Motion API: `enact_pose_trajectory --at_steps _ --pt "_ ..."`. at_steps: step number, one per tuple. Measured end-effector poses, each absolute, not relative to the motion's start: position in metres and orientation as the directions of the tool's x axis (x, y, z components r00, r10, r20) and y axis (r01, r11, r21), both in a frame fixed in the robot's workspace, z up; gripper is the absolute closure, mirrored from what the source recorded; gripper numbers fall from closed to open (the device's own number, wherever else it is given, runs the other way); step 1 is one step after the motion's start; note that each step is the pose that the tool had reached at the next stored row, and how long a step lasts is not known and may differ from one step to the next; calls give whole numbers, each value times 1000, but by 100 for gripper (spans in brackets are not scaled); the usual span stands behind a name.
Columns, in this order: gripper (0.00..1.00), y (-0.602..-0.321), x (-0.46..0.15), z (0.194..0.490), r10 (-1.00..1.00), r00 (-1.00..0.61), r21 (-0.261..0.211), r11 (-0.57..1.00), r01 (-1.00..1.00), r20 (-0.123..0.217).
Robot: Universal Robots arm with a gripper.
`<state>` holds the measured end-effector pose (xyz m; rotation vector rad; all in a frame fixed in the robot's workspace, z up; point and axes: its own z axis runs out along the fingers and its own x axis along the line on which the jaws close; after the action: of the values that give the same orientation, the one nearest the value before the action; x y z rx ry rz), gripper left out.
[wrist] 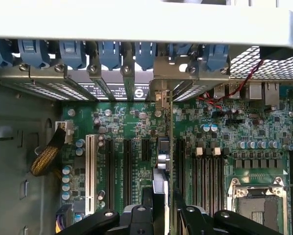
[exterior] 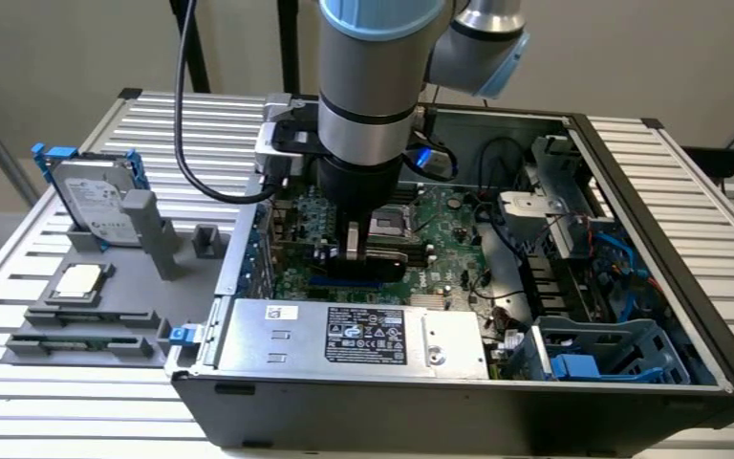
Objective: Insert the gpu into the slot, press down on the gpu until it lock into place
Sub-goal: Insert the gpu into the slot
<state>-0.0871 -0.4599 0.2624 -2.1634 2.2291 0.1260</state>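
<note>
We grip the gpu (exterior: 390, 265) firmly in our gripper (wrist: 162, 205), holding it edge-down directly over the slot (exterior: 337, 283), presumably so its contacts align.

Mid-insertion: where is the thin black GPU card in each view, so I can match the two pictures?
Exterior view: the thin black GPU card stands below the arm, held in the gripper, just above the green motherboard.
Wrist view: the card is seen edge-on, running from the gripper to its silver bracket.
Shared landmark: the silver square CPU socket.
</note>
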Motion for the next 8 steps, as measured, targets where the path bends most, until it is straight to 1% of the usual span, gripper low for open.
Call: enact_pose_trajectory --at_steps 8 --pt "74 -459 -87 261 -996 -27 35 25 -999 -80"
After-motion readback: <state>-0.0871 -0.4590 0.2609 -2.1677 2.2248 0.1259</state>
